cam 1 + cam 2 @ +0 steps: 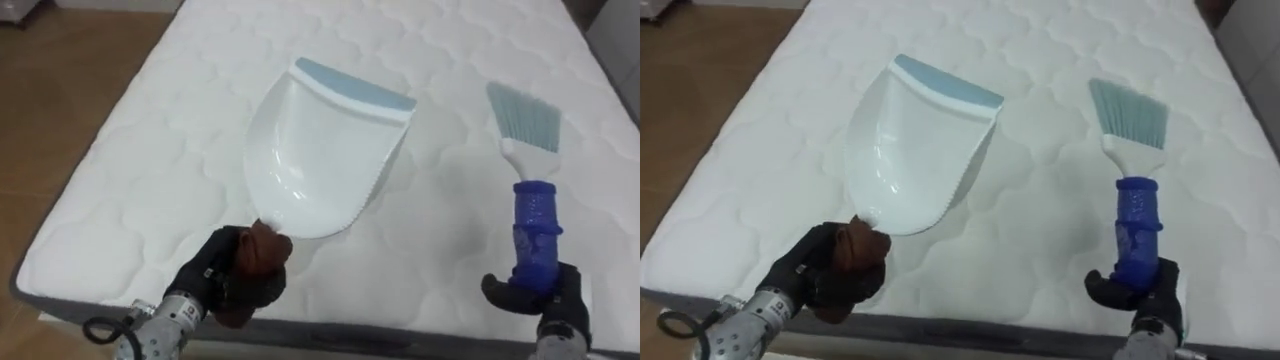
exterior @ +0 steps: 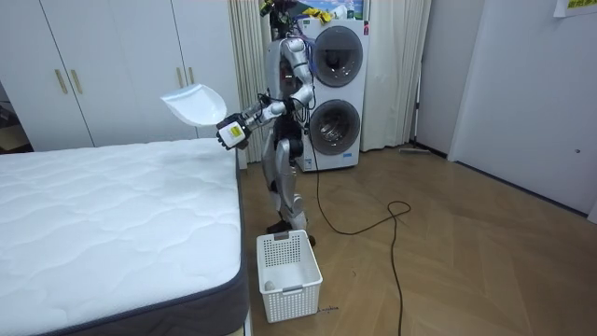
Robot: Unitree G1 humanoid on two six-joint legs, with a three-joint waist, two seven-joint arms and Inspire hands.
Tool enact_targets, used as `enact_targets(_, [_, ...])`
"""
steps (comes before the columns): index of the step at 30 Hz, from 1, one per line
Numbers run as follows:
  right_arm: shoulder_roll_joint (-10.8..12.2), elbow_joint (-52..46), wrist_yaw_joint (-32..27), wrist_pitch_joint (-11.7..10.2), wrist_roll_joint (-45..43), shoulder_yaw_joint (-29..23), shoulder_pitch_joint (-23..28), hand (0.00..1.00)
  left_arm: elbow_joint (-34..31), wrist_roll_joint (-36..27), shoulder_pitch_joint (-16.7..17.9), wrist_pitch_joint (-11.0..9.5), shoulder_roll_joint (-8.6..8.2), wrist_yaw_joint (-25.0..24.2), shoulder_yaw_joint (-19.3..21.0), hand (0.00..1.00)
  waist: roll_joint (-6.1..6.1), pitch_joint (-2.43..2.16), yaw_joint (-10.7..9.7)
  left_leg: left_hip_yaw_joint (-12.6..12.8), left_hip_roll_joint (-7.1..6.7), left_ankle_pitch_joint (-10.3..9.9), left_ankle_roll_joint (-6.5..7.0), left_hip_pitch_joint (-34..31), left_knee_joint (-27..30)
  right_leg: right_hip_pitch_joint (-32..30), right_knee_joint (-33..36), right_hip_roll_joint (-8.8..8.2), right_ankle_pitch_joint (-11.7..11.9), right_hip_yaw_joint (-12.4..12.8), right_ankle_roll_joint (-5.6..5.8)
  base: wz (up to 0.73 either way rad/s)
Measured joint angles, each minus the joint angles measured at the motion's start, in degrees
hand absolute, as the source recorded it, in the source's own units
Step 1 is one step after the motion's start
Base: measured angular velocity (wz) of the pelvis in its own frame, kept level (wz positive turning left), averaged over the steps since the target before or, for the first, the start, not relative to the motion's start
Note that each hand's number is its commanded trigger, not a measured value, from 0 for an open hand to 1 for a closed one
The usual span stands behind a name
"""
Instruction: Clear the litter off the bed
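Dustpan and brush held up over the bed, no sweeping begun.

Nearest, the left hand (image 1: 232,278) is curled round the brown handle (image 1: 266,243) of the white dustpan (image 1: 320,150), and the right hand (image 1: 545,296) is closed on the blue grip of the brush (image 1: 530,190). Both tools look light and stiff (thin plastic, by my judgement), so the handle ends are the right places to hold. The pale bristles should flex, and the pan's blue lip would need to lie flat to catch anything. Both forearms reach forward, with the tools raised above the near edge and the pan's mouth and the bristles pointing away from the robot. Beyond lies the bed (image 1: 140,190), a white quilted mattress that is soft and likely to dimple under pressure. I can make out no debris on it. In the room view the robot stands upright at the bed's end, with a white basket (image 2: 287,273) on the floor nearby.
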Motion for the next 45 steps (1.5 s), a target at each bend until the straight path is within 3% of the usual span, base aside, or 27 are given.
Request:
enact_targets(3, [0.05, -1.45, 0.79, 0.0, -0.12, 0.18, 0.36, 0.0, -0.01, -0.04, 0.86, -0.91, -0.44, 1.37, 0.05, 0.0, 0.01, 0.01, 0.86, -1.57, -1.04, 0.23, -0.1, 1.06, -2.32, -1.79, 1.08, 0.85, 0.18, 2.56, -0.34, -0.64])
enact_targets(6, [0.23, -2.72, 0.99, 0.0, -0.57, 0.67, 0.37, 0.0, -0.01, -1.84, 1.73, -1.18, -0.83, 1.9, 0.03, 0.0, -0.14, 0.06, 0.55, -2.18, -1.17, 0.26, -0.08, 1.13, -3.03, -2.69, 1.51, 1.76, 0.41, 4.25, -0.64, -0.36])
enact_targets(13, [0.39, -3.23, 0.77, 0.15, -0.33, 1.08, 0.29, 0.0, 2.14, -2.19, 1.62, -1.62, -1.58, 4.29, 0.06, 0.0, -0.77, 0.3, 0.77, -2.11, -1.66, 0.24, -0.11, 1.74, -2.84, -3.64, 3.78, 1.63, -0.04, 4.61, -0.81, -0.18])
enact_targets(17, [0.8, -3.18, 1.21, 0.87, -0.55, 2.26, 0.33, 0.0, 5.27, -3.35, 0.11, -1.8, -1.71, 5.9, 0.52, 0.0, -2.56, 0.85, 0.45, -1.97, -3.17, 0.12, 0.09, 1.87, -2.71, -5.79, 7.97, 0.04, -2.22, 4.45, -0.47, -0.02])
enact_targets(20, [2.01, -3.18, 1.39, 1.69, -2.79, 2.13, 0.34, 0.0, 7.46, -3.33, -0.88, -1.85, -1.98, 6.75, 2.39, 0.0, -2.85, 0.83, 0.49, -2.34, -3.15, -0.05, 0.29, 1.92, -2.8, -5.8, 7.88, 0.01, -2.22, 4.43, -0.45, -0.03])
enact_targets(23, [2.66, -3.08, 1.25, 1.69, -2.72, 2.14, 0.94, 0.0, 7.46, -5.02, -1.04, -2.07, -2.74, 8.85, 2.28, 0.0, -2.1, 0.59, -0.03, -3.22, -2.71, -0.15, 0.42, 1.97, -2.97, -4.28, 5.22, 0.44, -1.29, 4.03, -0.24, 0.09])
enact_targets(26, [2.64, -3.04, 0.76, 1.63, -1.4, 2.14, 2.06, 0.0, 8.28, -6.73, -1.01, -3.71, -3.32, 11.77, 2.29, 0.0, -1.24, 0.42, 0.37, -3.38, -2.31, -0.11, 0.48, 2.92, -3.74, -2.44, 2.81, 0.96, -0.1, 3.98, -0.12, 0.0])
enact_targets(29, [2.64, -3.04, 0.05, 1.62, 0.77, 1.86, 2.78, 0.0, 9.03, -8.37, -0.58, -4.26, -3.28, 14.59, 2.47, 0.0, -1.1, 0.26, 0.56, -3.23, -2.37, -0.11, 0.48, 3.84, -4.46, -1.94, 2.6, 1.07, -0.04, 4.02, -0.05, -0.03])
enact_targets(32, [2.64, -3.05, -0.52, 1.59, 0.88, 0.88, 3.71, 0.0, 13.27, -8.8, -0.28, -6.14, -3.44, 16.97, 2.89, 0.0, -0.76, -0.03, 0.57, -3.19, -2.13, -0.1, 0.48, 4.51, -5.23, -1.38, 1.85, 1.45, 0.49, 3.98, -0.05, -0.01])
enact_targets(37, [2.54, -0.59, -1.86, 1.43, 5.29, -1.25, 5.33, 0.0, 24.52, -12.36, 0.89, -6.83, -4.32, 22.92, 8.14, 0.0, -1.31, -0.16, 1.8, -1.96, -1.64, -0.08, 0.42, 6.5, -6.62, -0.54, 0.52, 2.52, 0.65, 5.55, -0.18, -0.21])
enact_targets(39, [2.56, 2.65, -2.81, 1.42, 7.02, -3.81, 7.18, 0.0, 28.52, -13.21, 3.55, -7.08, -4.4, 25.62, 12.4, 0.0, -1.73, -0.5, 2.6, -2.83, -1.44, -0.09, 0.41, 7.53, -6.66, 0.91, -0.81, 2.9, 0.77, 6.0, -0.26, -0.19])
enact_targets(41, [2.59, 5.48, -3.65, 1.37, 8.75, -6.04, 8.34, 0.0, 30.78, -14.83, 5.45, -7.26, -4.44, 27.96, 15.47, 0.0, -1.87, -0.57, 2.56, -3.32, -1.37, -0.09, 0.4, 7.98, -6.71, 1.91, -1.79, 2.97, 0.87, 5.93, -0.22, 0.01])
enact_targets(45, [2.72, 12.13, -3.59, 1.55, 12.33, -10.78, 9.62, 0.0, 37.51, -21.35, 6.88, -7.57, -4.5, 31.6, 20.42, 0.0, -1.54, -0.36, 2.84, -3.69, -1.36, -0.1, 0.4, 9.02, -6.98, 2.91, -2.11, 3.03, 0.99, 5.79, -0.2, -0.06])
